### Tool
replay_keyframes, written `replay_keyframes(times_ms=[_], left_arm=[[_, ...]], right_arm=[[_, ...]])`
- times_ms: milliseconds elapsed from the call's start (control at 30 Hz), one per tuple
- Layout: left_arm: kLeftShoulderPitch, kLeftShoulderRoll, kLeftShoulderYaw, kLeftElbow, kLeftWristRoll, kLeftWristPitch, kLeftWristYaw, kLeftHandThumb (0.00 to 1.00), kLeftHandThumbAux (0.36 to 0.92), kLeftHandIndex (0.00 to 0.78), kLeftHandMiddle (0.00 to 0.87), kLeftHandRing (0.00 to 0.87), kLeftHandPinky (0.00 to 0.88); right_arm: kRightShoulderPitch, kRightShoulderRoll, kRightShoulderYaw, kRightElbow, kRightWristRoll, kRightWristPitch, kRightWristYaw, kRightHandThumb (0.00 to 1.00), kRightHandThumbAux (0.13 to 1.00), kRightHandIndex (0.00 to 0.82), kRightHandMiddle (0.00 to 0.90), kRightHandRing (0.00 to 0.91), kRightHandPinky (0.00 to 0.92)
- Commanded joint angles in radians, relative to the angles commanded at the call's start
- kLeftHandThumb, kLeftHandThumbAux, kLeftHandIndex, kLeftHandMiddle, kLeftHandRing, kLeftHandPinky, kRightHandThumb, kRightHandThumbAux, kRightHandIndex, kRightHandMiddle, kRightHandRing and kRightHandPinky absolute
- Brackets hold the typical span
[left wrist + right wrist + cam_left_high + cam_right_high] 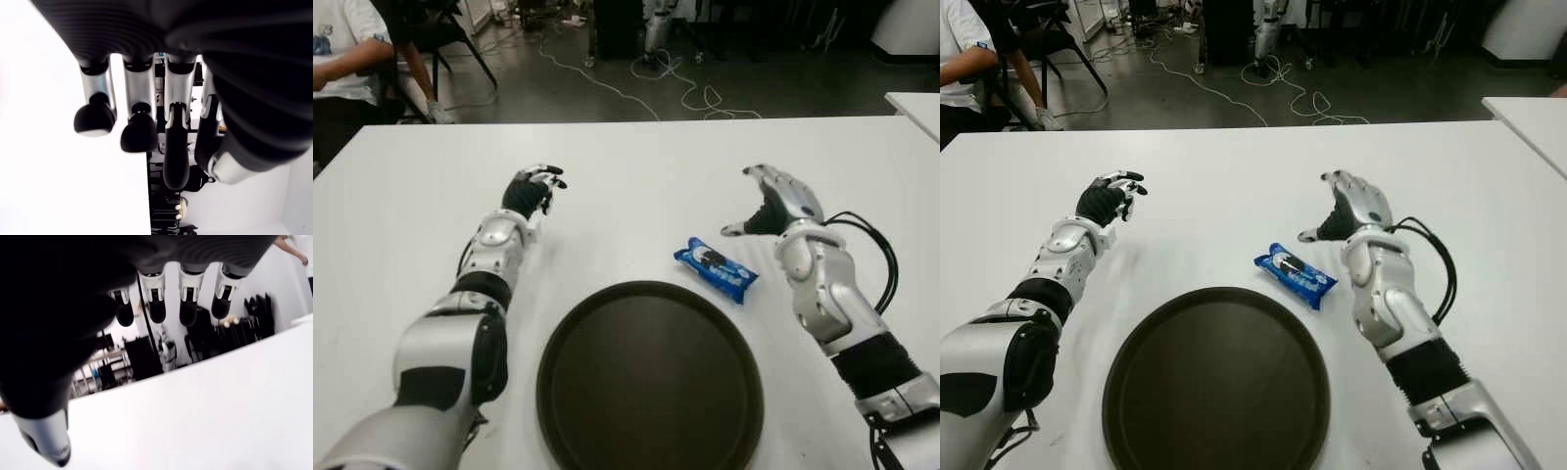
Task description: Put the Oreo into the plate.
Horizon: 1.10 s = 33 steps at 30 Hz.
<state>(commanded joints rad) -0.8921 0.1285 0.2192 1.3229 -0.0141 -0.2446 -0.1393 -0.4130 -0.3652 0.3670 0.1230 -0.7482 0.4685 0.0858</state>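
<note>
A blue Oreo packet (716, 269) lies on the white table (636, 176), just beyond the right rim of the round dark plate (650, 378). My right hand (773, 204) is open, a little to the right of and beyond the packet, palm turned toward it, with nothing in it. Its wrist view shows spread fingers (190, 308) and bare table. My left hand (533, 189) shows beyond the plate on the left side, fingers (139, 132) relaxed and holding nothing.
A second white table's corner (915, 106) shows at the far right. A seated person (342, 59) and a chair are beyond the table's far left corner. Cables lie on the dark floor (636, 83) behind.
</note>
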Motion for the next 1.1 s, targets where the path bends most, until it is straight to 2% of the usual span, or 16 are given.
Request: replay_keyframes(times_ms=[233, 633, 1100], left_arm=[[0.001, 0.001, 0.003, 0.000, -0.004, -0.001, -0.009, 0.853, 0.663, 0.408, 0.544, 0.804, 0.833], [0.002, 0.001, 0.002, -0.001, -0.004, -0.009, -0.010, 0.855, 0.662, 0.412, 0.549, 0.802, 0.831], [0.001, 0.003, -0.004, -0.002, 0.003, -0.009, -0.001, 0.855, 0.661, 0.413, 0.551, 0.792, 0.821]], right_arm=[[0.025, 0.005, 0.013, -0.020, -0.005, 0.005, 0.020, 0.000, 0.749, 0.080, 0.108, 0.092, 0.040], [0.058, 0.006, 0.018, -0.027, 0.006, -0.075, 0.002, 0.000, 0.744, 0.090, 0.109, 0.098, 0.059], [0.059, 0.023, 0.017, -0.030, -0.015, -0.052, -0.004, 0.000, 0.740, 0.083, 0.095, 0.085, 0.056]])
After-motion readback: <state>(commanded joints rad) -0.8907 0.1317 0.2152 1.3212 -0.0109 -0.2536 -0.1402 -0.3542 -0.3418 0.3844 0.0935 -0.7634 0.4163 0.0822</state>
